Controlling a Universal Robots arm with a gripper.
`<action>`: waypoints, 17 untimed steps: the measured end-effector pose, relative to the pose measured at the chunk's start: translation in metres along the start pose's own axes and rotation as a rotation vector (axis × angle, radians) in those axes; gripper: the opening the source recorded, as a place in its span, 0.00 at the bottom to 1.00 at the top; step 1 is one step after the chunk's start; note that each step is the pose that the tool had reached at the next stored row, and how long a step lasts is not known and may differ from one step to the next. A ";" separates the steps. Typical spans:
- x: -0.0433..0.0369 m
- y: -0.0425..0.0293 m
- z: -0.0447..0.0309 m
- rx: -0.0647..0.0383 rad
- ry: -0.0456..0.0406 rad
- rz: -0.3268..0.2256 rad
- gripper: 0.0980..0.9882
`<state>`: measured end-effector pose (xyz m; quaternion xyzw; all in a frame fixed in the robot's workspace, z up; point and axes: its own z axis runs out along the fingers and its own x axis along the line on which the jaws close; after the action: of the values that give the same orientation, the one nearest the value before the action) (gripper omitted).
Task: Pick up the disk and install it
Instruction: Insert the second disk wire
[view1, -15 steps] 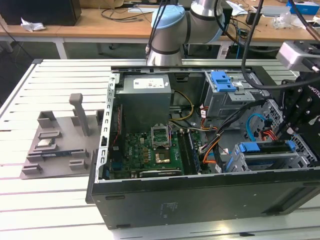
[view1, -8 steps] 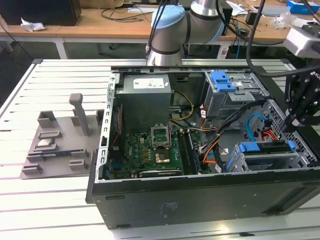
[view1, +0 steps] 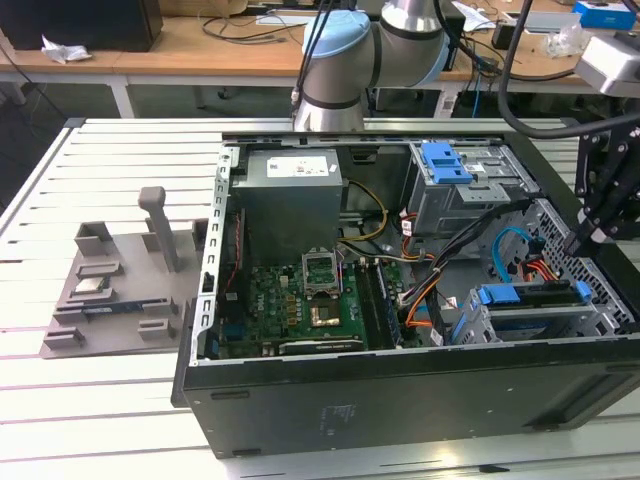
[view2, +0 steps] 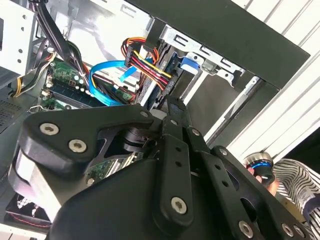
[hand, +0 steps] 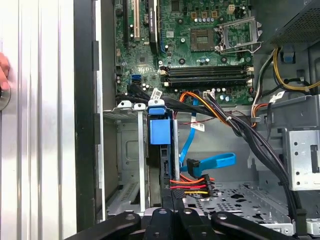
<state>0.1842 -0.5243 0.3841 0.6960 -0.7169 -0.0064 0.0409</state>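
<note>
Status: the disk (hand: 161, 165) stands on edge inside the drive cage (view1: 545, 320) at the lower front corner of the open computer case (view1: 400, 400), which lies on its side on the slatted surface (view1: 110, 400). In the first wrist view its blue bracket (hand: 160, 131) shows at the cage mouth, level with the white tabs of the empty slot beside it. In the exterior view the same blue bracket end (view1: 500, 295) lies along the top of the cage. Judged from this, the pick-up is complete and the disk is already in its bay (whether it is fully seated and latched cannot be confirmed).

Tool: the tool (hand: 167, 197) is beyond the disk's connector end, over the perforated end wall of the case, and in the first wrist view its dark fingers (hand: 166, 200) meet close together near that end, next to the red, yellow and black power connector (hand: 192, 185). They are shut and clear of the disk. In the exterior view the tool body (view1: 600, 215) hangs behind the cage, over the case's edge, at the exterior view's right.

Cabling: a blue data cable (hand: 212, 148) lies loose in the case beside the cage. Its connection to the disk cannot be verified.

Other items: the grey moulded stand (view1: 120, 290) sits on the surface at the exterior view's left, well apart from the case. A person's hand (view2: 262, 172) shows outside the case in the second wrist view.
</note>
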 end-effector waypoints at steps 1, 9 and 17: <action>0.0000 0.0000 -0.0001 0.000 0.0000 0.000 0.01; -0.0128 0.0071 0.0001 0.000 0.0003 -0.002 0.23; -0.0176 0.0294 0.0145 0.003 0.0036 -0.054 0.23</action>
<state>0.1544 -0.5065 0.3707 0.7151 -0.6978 -0.0053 0.0411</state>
